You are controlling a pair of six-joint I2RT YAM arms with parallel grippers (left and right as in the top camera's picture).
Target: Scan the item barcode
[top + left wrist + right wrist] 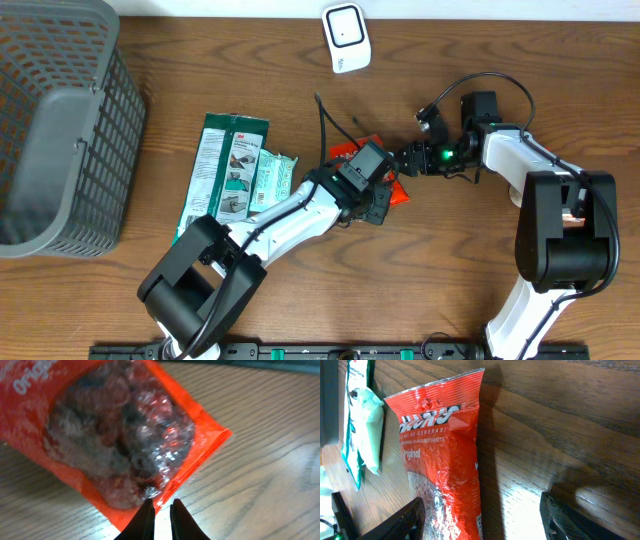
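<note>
L hand just above red snack bag (120,435) edge | R hand (482,502) spread apart, near bag

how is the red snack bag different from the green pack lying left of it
The red bag is glossy, crinkled foil with a clear window onto dark contents; the green pack looks flat, printed green and white. The red bag lies mid-table, partly hidden under the left arm in the overhead view; the green pack lies further left by the basket, also partly covered. Both lie flat on the wooden table.
</note>
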